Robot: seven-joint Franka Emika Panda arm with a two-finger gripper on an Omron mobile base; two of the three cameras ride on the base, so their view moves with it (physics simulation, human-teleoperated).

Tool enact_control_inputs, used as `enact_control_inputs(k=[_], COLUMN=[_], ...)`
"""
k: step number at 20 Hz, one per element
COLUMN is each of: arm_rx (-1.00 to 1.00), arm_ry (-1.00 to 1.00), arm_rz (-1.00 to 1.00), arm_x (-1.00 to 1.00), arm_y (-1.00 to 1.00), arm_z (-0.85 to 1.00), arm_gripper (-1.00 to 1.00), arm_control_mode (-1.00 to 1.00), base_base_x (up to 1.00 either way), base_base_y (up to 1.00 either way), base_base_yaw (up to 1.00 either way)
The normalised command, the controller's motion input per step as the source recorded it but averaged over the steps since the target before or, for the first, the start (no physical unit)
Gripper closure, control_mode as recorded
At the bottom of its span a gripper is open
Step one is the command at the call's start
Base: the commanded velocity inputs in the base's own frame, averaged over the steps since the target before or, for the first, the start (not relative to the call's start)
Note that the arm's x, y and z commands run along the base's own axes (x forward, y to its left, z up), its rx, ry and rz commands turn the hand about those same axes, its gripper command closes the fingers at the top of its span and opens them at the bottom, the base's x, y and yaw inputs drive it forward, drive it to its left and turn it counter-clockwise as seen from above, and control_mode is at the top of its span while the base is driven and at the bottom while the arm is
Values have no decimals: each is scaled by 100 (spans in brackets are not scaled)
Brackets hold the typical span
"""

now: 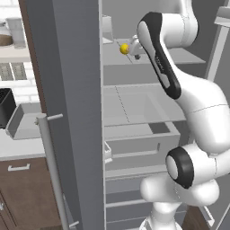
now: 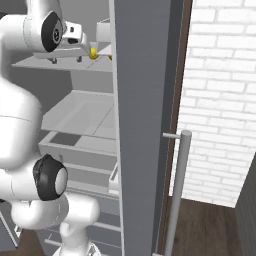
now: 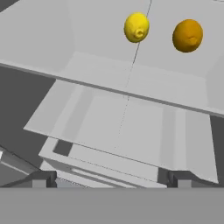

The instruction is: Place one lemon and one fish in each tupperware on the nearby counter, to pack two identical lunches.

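Fridge shelf [image 3: 100,43] holds two lemons [image 3: 136,27], door [image 1: 67,90] ajar beside.

Glossy white, rounded arm segments [image 1: 202,108] with black joint caps and a long black inlay panel.

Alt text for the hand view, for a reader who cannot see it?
Two lemons sit apart on a grey fridge shelf, a bright yellow lemon left of an orange-yellow lemon. Lower shelves and a drawer lie beneath; the open gripper shows at the bottom.
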Motion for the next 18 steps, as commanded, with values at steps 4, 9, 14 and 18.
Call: enact_control_inputs(k=[4,9,14,18], arm_rx=[0,0,0,0], arm_ry=[-39,-38,18,39], arm_rz=[0,-3,-2,-1], arm_x=[72,57,74,95], arm_y=[24,-5,-19,-9], arm_z=[-6,-63,41,33], arm_gripper=[-100,-100,-100,-100], arm_control_mode=[-100,-100,-100,-100], base_base_x=[0,0,0,0], base_base_y=[0,0,0,0], base_base_yaw=[0,0,0,0])
